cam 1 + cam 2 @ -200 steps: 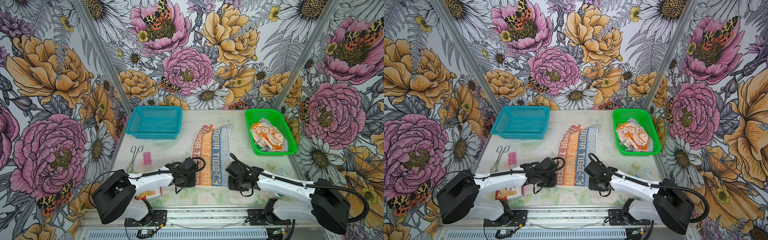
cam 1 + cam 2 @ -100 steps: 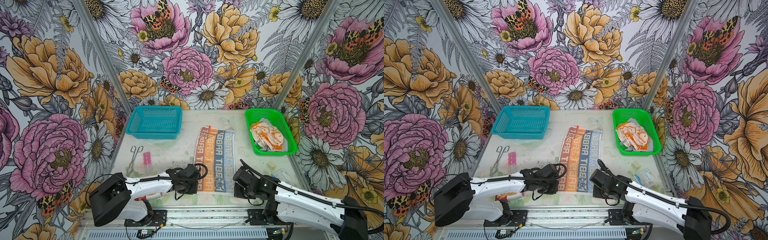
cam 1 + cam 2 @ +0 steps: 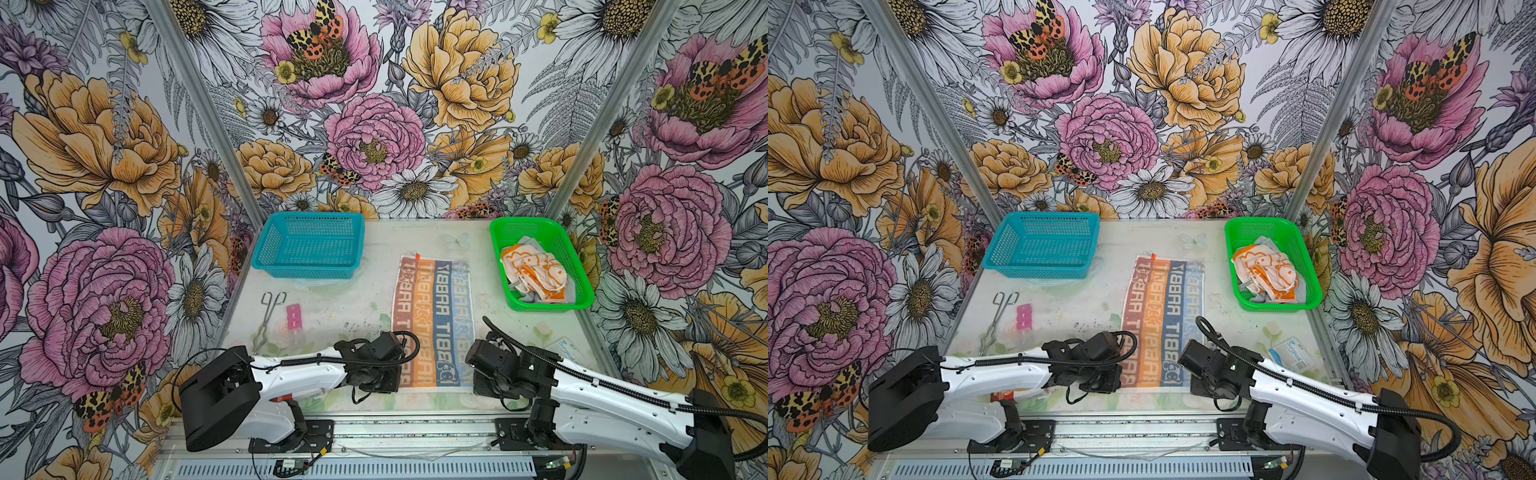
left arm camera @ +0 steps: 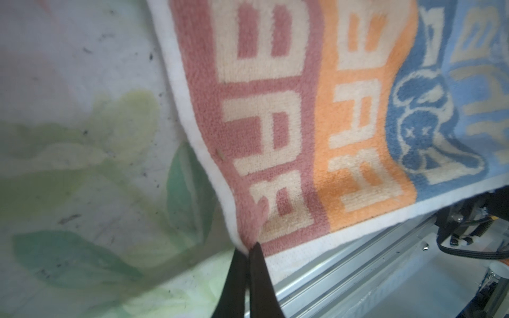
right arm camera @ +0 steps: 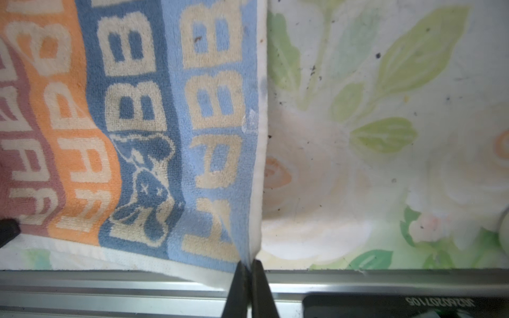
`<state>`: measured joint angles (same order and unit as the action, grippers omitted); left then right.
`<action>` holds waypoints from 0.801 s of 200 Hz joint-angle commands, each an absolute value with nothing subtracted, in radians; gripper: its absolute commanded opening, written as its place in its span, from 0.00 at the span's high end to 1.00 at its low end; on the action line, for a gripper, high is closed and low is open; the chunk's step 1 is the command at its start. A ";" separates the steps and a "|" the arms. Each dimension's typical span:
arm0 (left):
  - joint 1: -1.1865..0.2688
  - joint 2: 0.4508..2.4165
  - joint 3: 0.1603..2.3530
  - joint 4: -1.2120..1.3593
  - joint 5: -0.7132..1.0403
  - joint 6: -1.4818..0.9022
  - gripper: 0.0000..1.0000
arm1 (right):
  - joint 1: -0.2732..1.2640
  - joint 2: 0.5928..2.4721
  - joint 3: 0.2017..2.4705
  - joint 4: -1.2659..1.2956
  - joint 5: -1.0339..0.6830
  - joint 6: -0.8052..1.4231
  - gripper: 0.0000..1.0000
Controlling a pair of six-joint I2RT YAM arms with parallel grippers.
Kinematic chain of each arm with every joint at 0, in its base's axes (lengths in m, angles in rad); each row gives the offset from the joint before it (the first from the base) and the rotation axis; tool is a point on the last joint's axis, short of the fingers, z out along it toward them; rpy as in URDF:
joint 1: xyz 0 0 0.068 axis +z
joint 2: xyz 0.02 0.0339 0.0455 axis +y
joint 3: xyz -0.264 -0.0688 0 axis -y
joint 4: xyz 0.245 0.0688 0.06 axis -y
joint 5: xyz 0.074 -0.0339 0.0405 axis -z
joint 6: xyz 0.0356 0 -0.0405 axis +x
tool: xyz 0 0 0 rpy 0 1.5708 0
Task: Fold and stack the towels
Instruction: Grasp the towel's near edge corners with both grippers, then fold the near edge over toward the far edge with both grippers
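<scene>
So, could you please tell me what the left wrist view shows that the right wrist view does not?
Only the left wrist view: the left gripper shut on the brown-striped corner of the RABBIT towel. Only the right wrist view: the right gripper shut on its light-blue corner. Both: the towel's striped near end, the floral table and the aluminium rail.

- Floral wallpaper panels [image 3: 374, 124] are enclosing the cell on three sides.
- Metal corner posts [image 3: 198, 95] are running up between them.
- A pale flower-printed tabletop [image 3: 332, 307] is showing dark specks.
- An aluminium rail [image 3: 415, 428] is edging its near side.
</scene>
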<state>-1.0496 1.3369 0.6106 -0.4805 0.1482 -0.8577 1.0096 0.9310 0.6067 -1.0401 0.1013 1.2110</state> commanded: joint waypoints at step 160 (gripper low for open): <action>-0.539 1.714 1.367 -0.616 0.404 -0.454 1.00 | 0.369 1.367 1.195 -0.919 0.042 0.544 1.00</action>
<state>-0.5842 1.6089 1.2217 -0.5842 0.3744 -0.5510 0.4488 1.2617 1.0901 -1.0023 0.0994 0.7128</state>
